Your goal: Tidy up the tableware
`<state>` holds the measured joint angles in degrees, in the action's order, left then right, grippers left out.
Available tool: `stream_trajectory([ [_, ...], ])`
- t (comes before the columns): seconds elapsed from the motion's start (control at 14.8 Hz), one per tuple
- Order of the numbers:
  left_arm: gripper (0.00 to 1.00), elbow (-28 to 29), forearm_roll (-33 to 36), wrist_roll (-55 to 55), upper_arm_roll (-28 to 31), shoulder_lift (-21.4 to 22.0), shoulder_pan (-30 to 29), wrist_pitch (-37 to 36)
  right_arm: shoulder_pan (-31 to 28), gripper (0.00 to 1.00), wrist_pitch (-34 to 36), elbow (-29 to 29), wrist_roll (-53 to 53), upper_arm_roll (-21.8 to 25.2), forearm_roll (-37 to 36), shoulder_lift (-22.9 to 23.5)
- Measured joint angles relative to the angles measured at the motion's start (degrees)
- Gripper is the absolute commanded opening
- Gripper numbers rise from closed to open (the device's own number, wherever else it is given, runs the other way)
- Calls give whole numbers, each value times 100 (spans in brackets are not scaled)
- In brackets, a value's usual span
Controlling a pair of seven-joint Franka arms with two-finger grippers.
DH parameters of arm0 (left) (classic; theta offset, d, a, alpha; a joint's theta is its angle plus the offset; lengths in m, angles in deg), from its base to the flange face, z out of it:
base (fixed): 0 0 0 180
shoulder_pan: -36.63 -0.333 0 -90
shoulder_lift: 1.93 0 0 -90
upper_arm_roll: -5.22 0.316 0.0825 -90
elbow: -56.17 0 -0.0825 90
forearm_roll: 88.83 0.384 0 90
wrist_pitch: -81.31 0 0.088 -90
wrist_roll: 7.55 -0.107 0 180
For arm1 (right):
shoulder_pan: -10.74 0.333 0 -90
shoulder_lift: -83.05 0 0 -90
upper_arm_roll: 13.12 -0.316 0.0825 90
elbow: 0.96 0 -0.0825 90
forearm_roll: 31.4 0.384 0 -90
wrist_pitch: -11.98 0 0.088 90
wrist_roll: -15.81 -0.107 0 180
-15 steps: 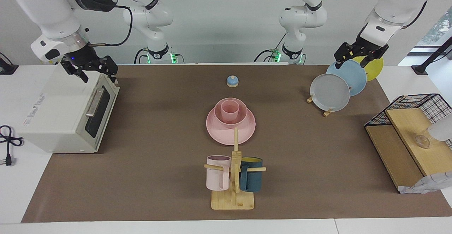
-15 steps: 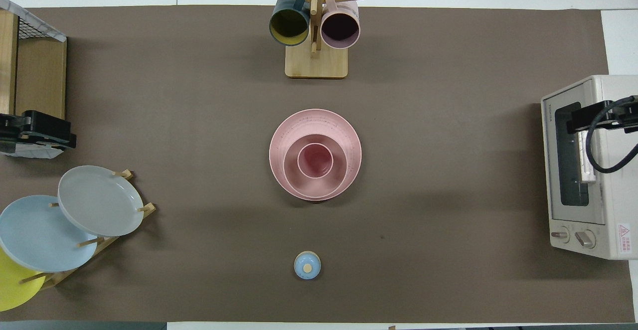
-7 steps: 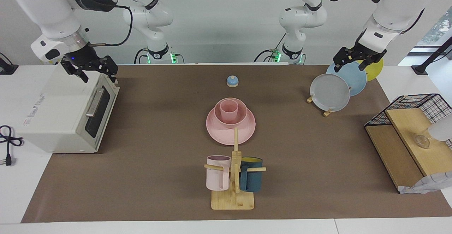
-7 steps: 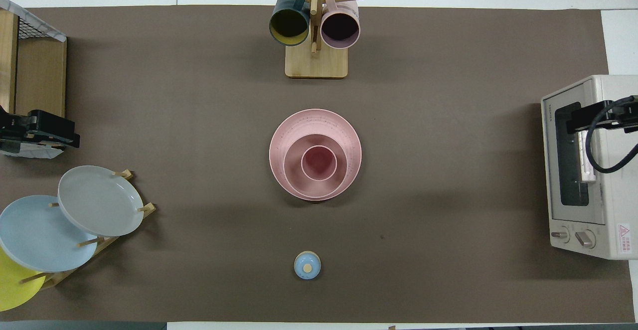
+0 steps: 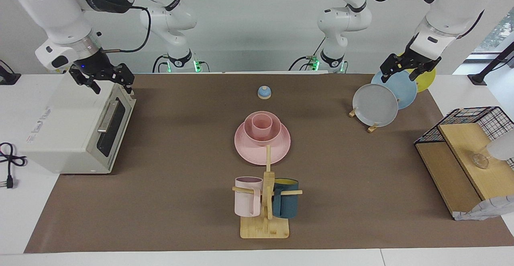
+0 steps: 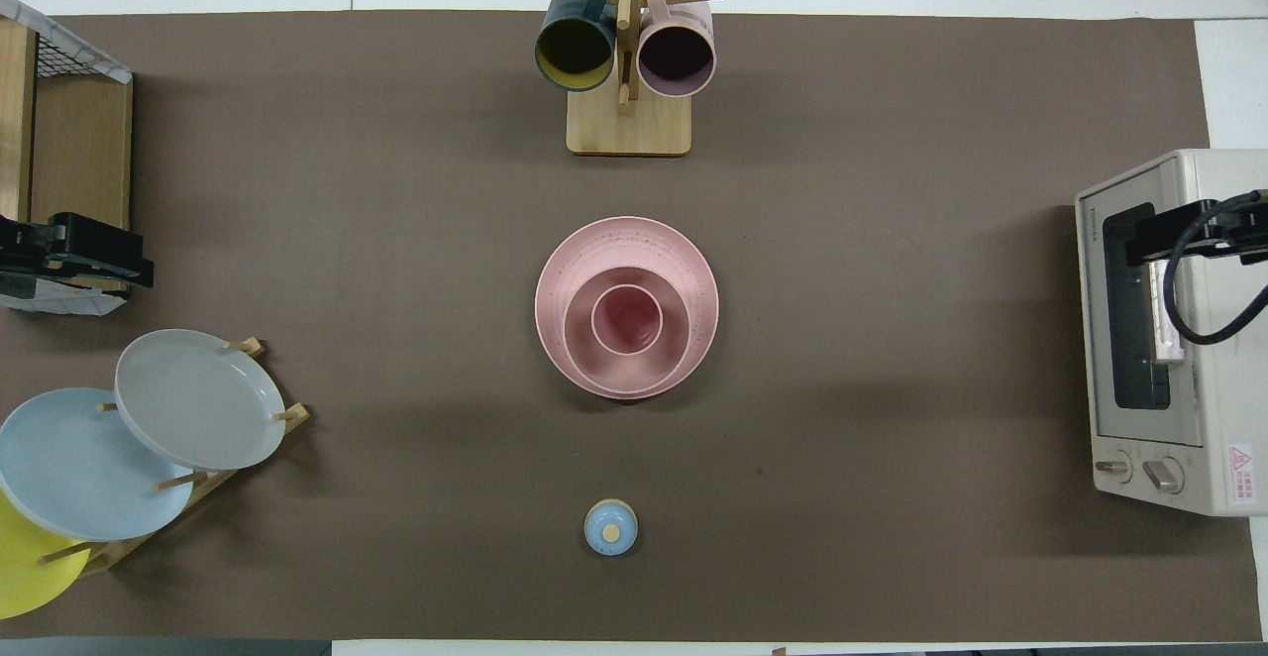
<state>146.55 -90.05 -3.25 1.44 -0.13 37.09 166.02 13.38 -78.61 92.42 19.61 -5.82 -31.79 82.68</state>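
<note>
The pale-pink set is stacked at the middle of the table. The wide plate (image 5: 249, 153) (image 6: 565, 270) lies flat, the bowl (image 5: 275, 134) (image 6: 584, 351) sits on it, and the tumbler cup (image 5: 261, 126) (image 6: 626, 319) stands upright in the bowl. My left gripper (image 5: 398, 74) (image 6: 119, 265) is open and empty, up in the air over the plate rack. My right gripper (image 5: 113, 89) (image 6: 1154, 235) is open and empty over the toaster oven. Neither gripper is near the pink set.
A toaster oven (image 5: 76, 129) stands at the right arm's end. A rack with grey (image 5: 375, 105), blue and yellow plates and a wire-and-wood shelf (image 5: 461, 153) stand at the left arm's end. A mug tree (image 5: 265, 201) and a small blue knobbed lid (image 5: 264, 92) flank the set.
My left gripper has shifted slightly over the plate rack. The right arm and the pink set have not moved.
</note>
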Motion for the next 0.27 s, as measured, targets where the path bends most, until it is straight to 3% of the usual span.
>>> stream_trajectory([
  [0.27,100,0,-2,-31,-20,-6,0,131,0,100,0,0,0,0,0,0],
])
